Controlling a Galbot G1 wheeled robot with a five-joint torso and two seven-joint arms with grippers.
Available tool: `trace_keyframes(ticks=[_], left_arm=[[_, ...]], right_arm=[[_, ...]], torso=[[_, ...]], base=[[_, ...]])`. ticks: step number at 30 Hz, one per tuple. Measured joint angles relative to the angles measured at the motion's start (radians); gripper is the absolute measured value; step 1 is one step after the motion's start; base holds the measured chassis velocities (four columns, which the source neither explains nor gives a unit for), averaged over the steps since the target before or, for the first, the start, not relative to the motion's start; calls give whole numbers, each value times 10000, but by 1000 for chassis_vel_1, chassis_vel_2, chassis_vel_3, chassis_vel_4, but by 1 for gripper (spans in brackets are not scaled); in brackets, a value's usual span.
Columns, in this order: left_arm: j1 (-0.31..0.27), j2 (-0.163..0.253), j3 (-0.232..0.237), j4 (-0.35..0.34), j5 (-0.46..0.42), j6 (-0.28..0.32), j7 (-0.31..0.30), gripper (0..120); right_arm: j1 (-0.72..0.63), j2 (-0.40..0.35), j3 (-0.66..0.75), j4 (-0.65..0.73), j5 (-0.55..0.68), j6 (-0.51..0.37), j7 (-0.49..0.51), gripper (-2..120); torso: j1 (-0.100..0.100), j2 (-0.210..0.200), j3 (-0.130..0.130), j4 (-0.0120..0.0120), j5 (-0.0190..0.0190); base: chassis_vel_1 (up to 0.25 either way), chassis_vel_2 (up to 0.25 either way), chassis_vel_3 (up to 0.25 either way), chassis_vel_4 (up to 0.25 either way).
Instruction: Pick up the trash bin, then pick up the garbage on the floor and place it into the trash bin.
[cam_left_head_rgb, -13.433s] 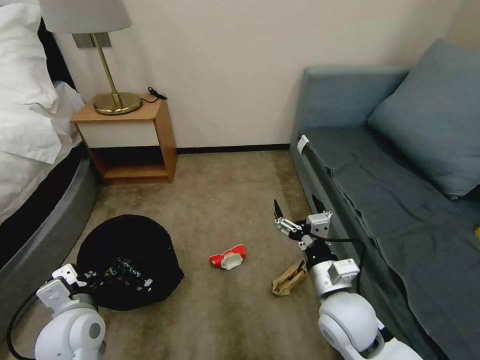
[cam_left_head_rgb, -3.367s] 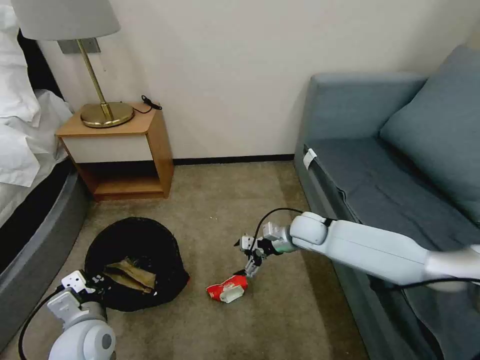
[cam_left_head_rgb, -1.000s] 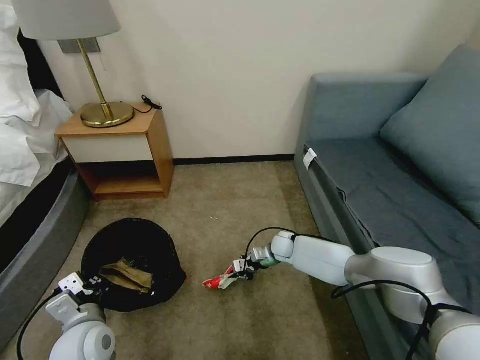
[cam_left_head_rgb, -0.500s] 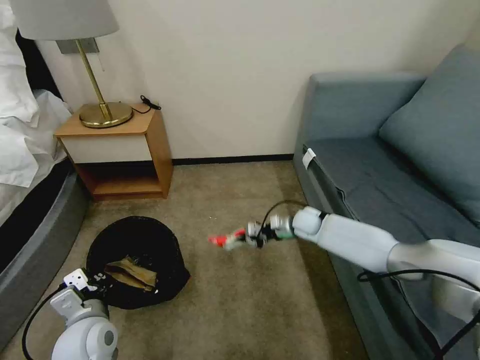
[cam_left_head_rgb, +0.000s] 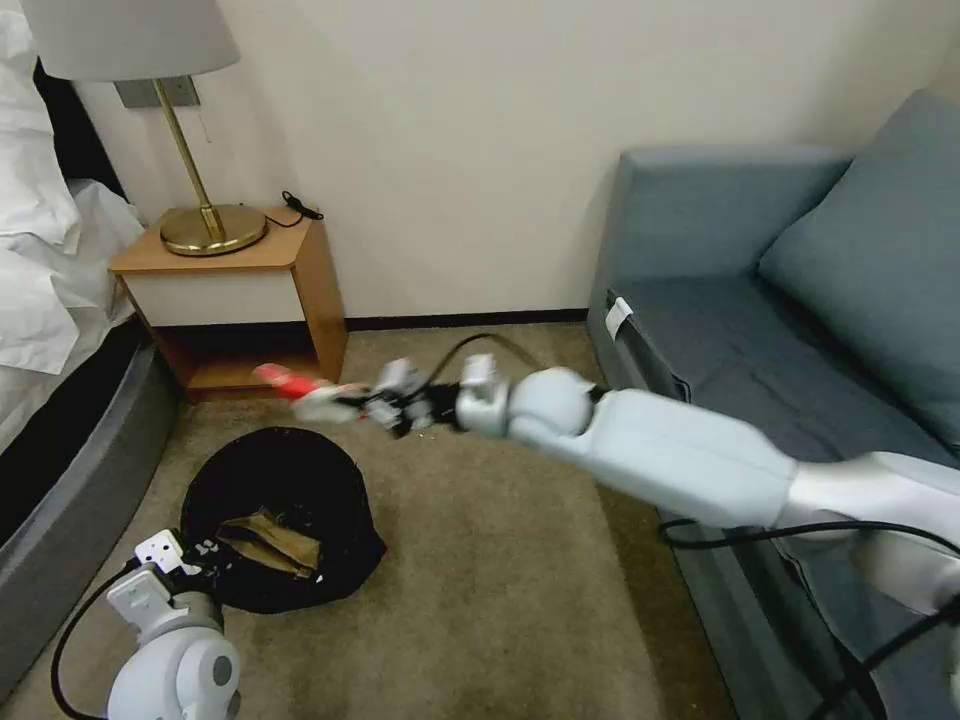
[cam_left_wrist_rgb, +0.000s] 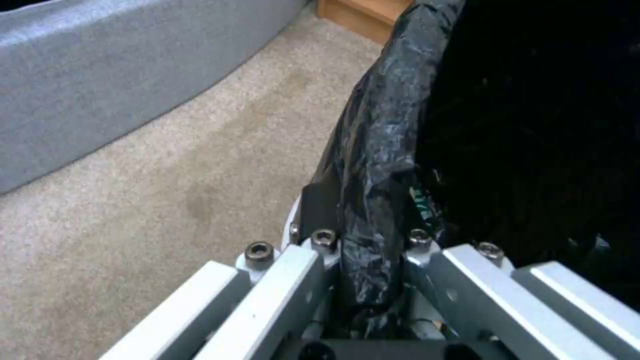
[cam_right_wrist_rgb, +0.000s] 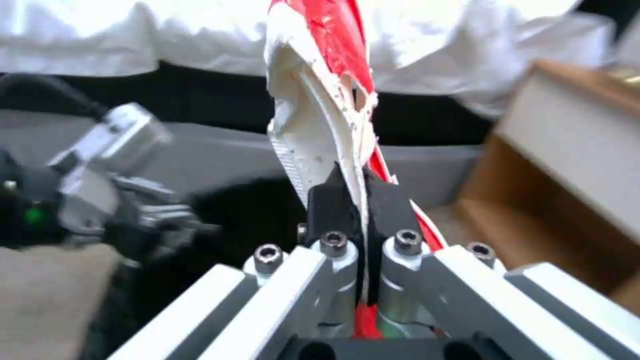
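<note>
From the head view, your right gripper carries the red-and-white pack above the trash bin, over its far rim.

Left wrist: fingers clamped on the bin's rim.

Right wrist: fingers pinch the pack lengthwise.

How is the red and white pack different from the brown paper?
The red-and-white pack is up in the air, pinched in the right end effector; the brown paper lies inside the trash bin. The pack is bright and glossy, the paper dull tan. Both are crumpled litter.
</note>
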Motion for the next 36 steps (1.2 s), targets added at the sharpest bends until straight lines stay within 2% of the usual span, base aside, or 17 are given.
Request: trace_keyframes(ticks=[2,6,13,16,18,22,23,26,27,30,31,32,36], left_arm=[[10,0,-10,-16,-15,-6,-6,3],[29,-2,-13,-98,-50,-22,-4,3],[93,-5,-23,-217,-83,-41,-3,3],[103,5,-49,-239,-109,-44,-2,3],[105,7,-54,-244,-113,-46,-2,3],[128,-5,-58,-290,-133,-55,-1,3],[128,-5,-58,-290,-133,-55,-1,3],[129,-11,-62,-291,-140,-59,0,3],[129,-11,-62,-291,-140,-59,0,3],[128,-17,-70,-259,-164,-77,-13,3],[118,-16,-73,-251,-337,-75,-96,3],[118,-16,-73,-251,-337,-75,-96,3],[-20,28,-161,-159,-1773,242,-719,3]], right_arm=[[-18,593,-631,-381,-5,8,412,0],[-50,964,-1213,-886,-279,103,597,0],[-161,1092,-1720,-993,-452,115,1384,2],[-200,1138,-1809,-917,-467,63,1774,17],[-187,1138,-1826,-912,-473,62,1789,20],[-18,1014,-1892,-836,-509,50,1863,39],[-18,1014,-1892,-836,-509,50,1863,39],[24,899,-1913,-717,-526,53,1972,52],[24,899,-1913,-717,-526,53,1972,52],[94,726,-1644,-472,-539,70,2115,67],[153,630,-1478,-336,-534,69,2170,73],[153,630,-1478,-336,-534,69,2170,73],[355,114,-862,315,-506,-2,2328,89]], torso=[[0,0,0,-1,-1],[0,0,0,-4,-1],[0,-1,0,-6,1],[0,0,1,-5,1],[0,-1,1,-6,1],[0,-1,0,-6,2],[0,-1,0,-6,2],[0,-1,1,-6,2],[0,-1,1,-6,2],[0,-2,1,-6,3],[0,-3,1,-6,3],[0,-3,1,-6,3],[0,-3,1,-5,4]], base=[[0,0,0,0],[0,0,0,0],[0,0,0,0],[0,0,0,0],[0,0,0,0],[0,0,0,0],[0,0,0,0],[0,0,0,0],[0,0,0,0],[0,0,0,0],[0,0,0,0],[0,0,0,0],[0,0,0,0]])
